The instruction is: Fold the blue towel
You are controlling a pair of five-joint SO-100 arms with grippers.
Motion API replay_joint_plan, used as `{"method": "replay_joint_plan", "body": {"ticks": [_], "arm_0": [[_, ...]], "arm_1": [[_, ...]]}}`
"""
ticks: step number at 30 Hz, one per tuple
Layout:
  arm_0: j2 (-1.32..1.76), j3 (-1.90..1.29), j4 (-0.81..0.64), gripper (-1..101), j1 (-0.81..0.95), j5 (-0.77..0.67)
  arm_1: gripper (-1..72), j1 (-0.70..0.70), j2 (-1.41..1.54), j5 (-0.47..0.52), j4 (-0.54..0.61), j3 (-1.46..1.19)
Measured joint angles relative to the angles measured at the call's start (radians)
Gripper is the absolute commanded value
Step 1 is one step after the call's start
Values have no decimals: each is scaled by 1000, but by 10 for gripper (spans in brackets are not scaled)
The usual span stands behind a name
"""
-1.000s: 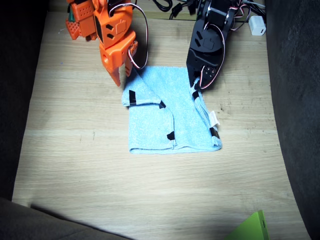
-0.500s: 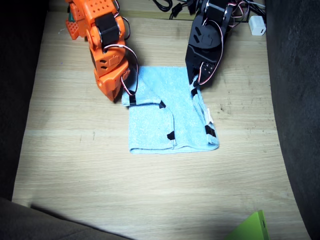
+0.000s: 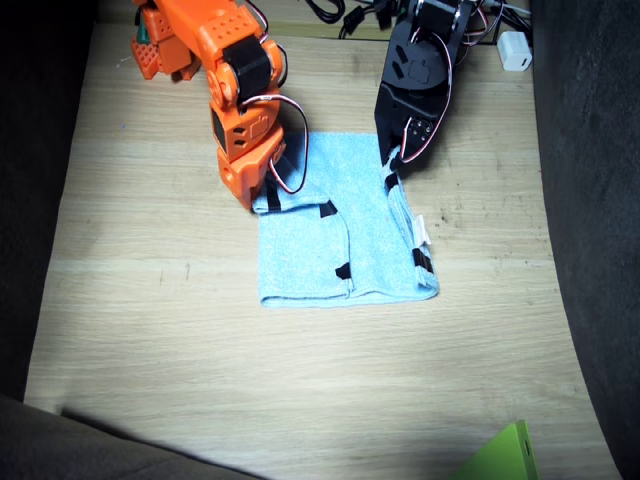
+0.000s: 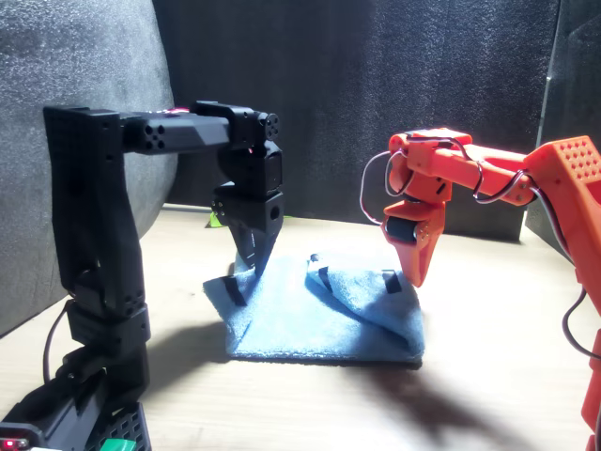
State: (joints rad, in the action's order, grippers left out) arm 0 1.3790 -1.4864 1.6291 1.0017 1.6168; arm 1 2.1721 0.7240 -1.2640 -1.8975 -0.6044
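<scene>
The blue towel (image 3: 340, 215) lies partly folded on the wooden table, with black tape marks and a white tag (image 3: 424, 232) on its right edge. It also shows in the front view as the blue towel (image 4: 310, 319). My black left gripper (image 3: 391, 173) points down at the towel's far right corner and seems shut on that edge; its tip meets the cloth at the left gripper (image 4: 255, 266). The orange right gripper (image 3: 262, 196) presses down on the folded far left flap. In the front view the right gripper (image 4: 418, 278) tapers to the cloth, and its jaw gap is hidden.
A white charger block (image 3: 516, 50) and cables lie at the far edge behind the left arm. A green object's corner (image 3: 505, 457) pokes in at the near right. Dark foam walls flank both sides of the table (image 3: 150, 330).
The right gripper came down from above the table, then shifted right onto the towel's left flap, nudging the flap rightward. The left gripper stayed put; the towel's right edge drew in slightly.
</scene>
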Motion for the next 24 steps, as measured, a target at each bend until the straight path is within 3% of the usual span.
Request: {"method": "replay_joint_plan", "body": {"ticks": [13, 24], "arm_0": [[-28, 2, -29, -2, 5, 0], [-94, 49, -28, -2, 5, -6]], "arm_1": [[0, 258, 181, -2, -35, -75], [0, 595, 268, -2, -34, -117]]}}
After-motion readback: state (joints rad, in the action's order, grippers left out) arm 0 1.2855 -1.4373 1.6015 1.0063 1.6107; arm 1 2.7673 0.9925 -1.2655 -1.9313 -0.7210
